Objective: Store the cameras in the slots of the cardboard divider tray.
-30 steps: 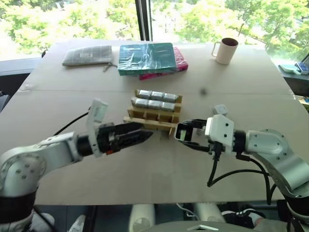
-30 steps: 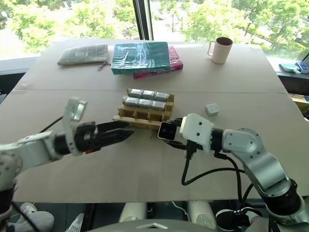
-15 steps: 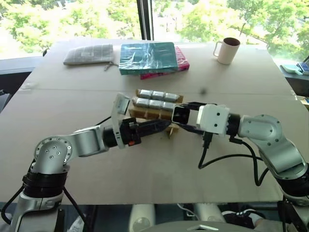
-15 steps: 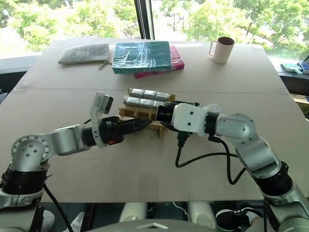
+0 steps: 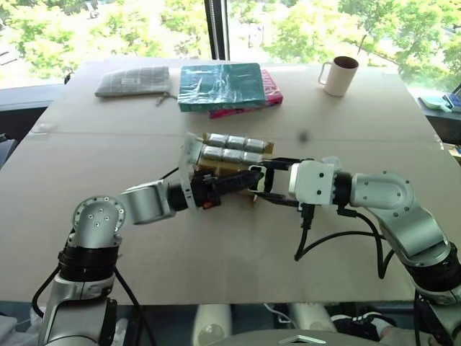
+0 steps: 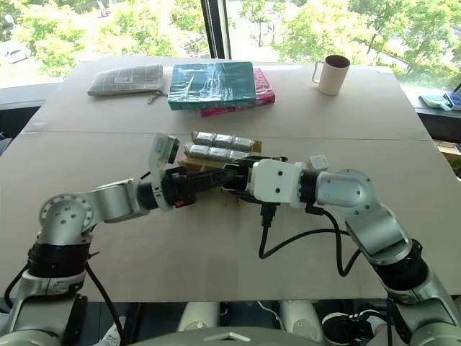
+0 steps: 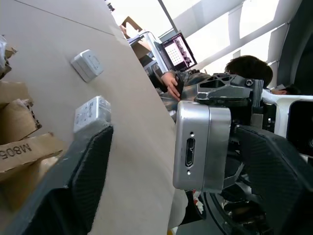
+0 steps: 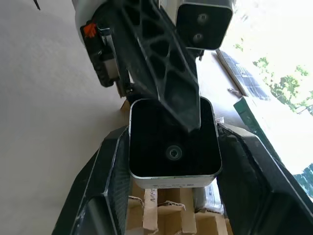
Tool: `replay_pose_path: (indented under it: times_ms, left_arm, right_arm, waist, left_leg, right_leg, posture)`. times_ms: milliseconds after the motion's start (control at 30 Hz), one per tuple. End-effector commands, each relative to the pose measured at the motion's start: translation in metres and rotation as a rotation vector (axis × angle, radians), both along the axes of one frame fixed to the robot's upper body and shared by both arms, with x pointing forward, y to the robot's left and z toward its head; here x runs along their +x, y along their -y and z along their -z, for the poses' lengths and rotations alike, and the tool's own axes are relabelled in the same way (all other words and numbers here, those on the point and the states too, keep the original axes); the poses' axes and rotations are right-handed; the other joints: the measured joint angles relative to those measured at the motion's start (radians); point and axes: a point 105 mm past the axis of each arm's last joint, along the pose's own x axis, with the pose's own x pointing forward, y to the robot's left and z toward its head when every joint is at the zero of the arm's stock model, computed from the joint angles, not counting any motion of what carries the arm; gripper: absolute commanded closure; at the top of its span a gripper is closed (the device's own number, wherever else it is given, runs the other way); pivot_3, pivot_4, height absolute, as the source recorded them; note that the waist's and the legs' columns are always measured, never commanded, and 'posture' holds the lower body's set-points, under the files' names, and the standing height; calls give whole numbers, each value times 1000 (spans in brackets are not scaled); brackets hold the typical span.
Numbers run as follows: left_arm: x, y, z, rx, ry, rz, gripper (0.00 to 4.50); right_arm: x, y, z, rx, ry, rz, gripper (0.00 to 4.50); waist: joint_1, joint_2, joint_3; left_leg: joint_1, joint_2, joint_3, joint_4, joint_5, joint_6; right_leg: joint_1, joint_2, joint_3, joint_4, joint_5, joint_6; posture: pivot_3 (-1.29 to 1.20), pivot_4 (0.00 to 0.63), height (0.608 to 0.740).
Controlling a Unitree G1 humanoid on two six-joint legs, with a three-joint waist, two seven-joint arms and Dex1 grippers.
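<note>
The two head views look forward and down across the beige cardboard-covered table [image 5: 238, 245], taking in both arms. Each wrist view sits very close behind its black fingers: the left faces the silver-grey boxy camera [image 7: 201, 146], the right its black lens face.

cameras [image 5: 232, 148] in tray [image 5: 220, 171], mug [image 5: 338, 76] behind

Six cameras [image 5: 232, 148] in cardboard divider tray [image 5: 216, 170]
</note>
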Motion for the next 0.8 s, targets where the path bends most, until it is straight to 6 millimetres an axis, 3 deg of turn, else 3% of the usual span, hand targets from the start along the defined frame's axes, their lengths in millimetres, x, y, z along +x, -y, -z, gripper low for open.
replay_pose_path:
  times_ms: [33,100,167,333,467,600,800]
  left_arm:
    - [-3,7,-5,-9,25,39,2175]
    - [-1,9,-7,-12,31,39,3122]
    - [0,7,-9,-11,40,36,3697]
    - [6,-8,-19,23,118,14,3714]
    - [29,-44,-31,209,341,-66,3714]
    - [45,-74,-31,441,564,30,3714]
    - [74,-91,-30,659,756,252,3714]
  right_arm:
    - [-4,-5,-13,27,56,-34,2593]
    - [-5,-6,-12,24,27,-49,2593]
    - [-4,-6,-11,28,-9,-55,2593]
    - [1,2,-10,43,5,6,79]
    - [1,23,-8,106,-64,97,29]
    - [-11,36,-14,177,-108,127,29]
    - [-37,49,-14,217,-161,133,29]
  waist:
    - [0,0,0]
    - [0,0,0]
    - [-1,0,0]
    - [-2,0,0]
    - [0,0,0]
    - [3,2,1]
    - [25,3,2]
  left_leg:
    - [0,0,0,0,0,0]
    - [0,0,0,0,0,0]
    - [0,0,0,0,0,0]
    - [0,0,-1,0,0,0]
    - [-1,0,-1,0,0,0]
    - [-1,-1,-1,0,0,0]
    - [-3,-1,-2,0,0,0]
  right_leg:
    - [0,0,0,0,0,0]
    - [0,0,0,0,0,0]
    - [0,0,0,0,0,0]
    - [0,0,-1,0,0,0]
    - [0,0,-6,0,0,0]
    - [0,-1,-7,-1,0,0]
    - [-1,-1,-8,-2,0,-1]
  posture:
    - [0,150,740]
    - [0,150,740]
    - [0,150,740]
    - [0,150,740]
    - [0,150,740]
    - [0,150,740]
    - [0,150,740]
